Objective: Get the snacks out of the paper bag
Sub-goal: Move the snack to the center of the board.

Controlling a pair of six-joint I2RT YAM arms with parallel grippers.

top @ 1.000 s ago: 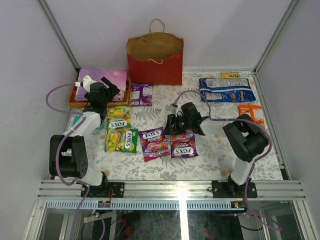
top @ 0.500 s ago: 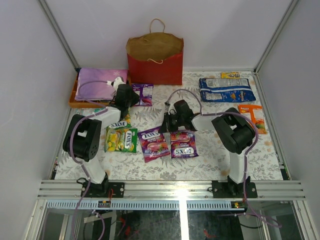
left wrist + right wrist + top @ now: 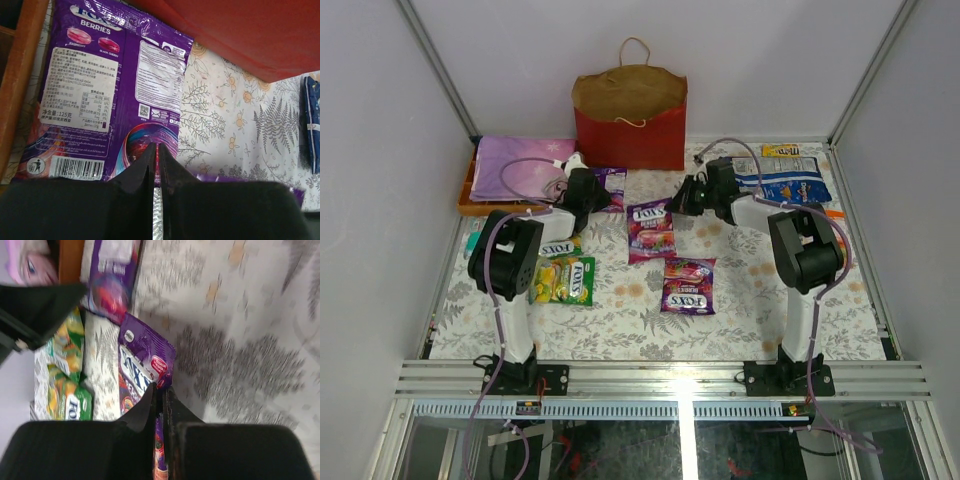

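We think the snacks (image 3: 688, 285) are light, soft and slippery, so a flat edge is best to pinch; our right gripper (image 3: 160, 387) pinches a purple packet (image 3: 140, 365) near the middle; our left gripper (image 3: 155, 147), pressed together, sits over the berries packet (image 3: 100, 75) at 11 o'clock; the paper bag (image 3: 630, 135) stands at 12 o'clock.

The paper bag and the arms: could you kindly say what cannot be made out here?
paper bag bottom: top external, hidden by its red front wall.
orange packet: top external, mostly under the right arm.
purple packet small print: right wrist, blurred.
whether the left gripper pinches anything: left wrist, its own fingers hide it.
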